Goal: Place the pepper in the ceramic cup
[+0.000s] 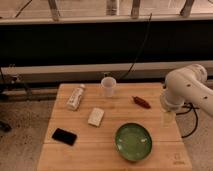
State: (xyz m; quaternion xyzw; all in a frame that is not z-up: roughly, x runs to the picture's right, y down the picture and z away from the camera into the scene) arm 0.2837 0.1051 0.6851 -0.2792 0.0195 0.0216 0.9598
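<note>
Dark red slender pepper [141,102]: right of small white ceramic cup [108,86].
Gripper [168,118]: wooden table [85,152] right edge, near pepper; grip state cannot be told.
Risk: shallow pinch could roll pepper away.

pepper [141,102] right of cup [108,86], bowl [133,142] in front, pincer [168,118] right of pepper

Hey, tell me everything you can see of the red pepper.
The pepper is small, slender, tapered and dark red, lying flat and slanted on the wooden table, in its far right part. Only the tabletop touches it. The ceramic cup stands apart to its left; the gripper hangs apart to its right, by the table edge.
</note>
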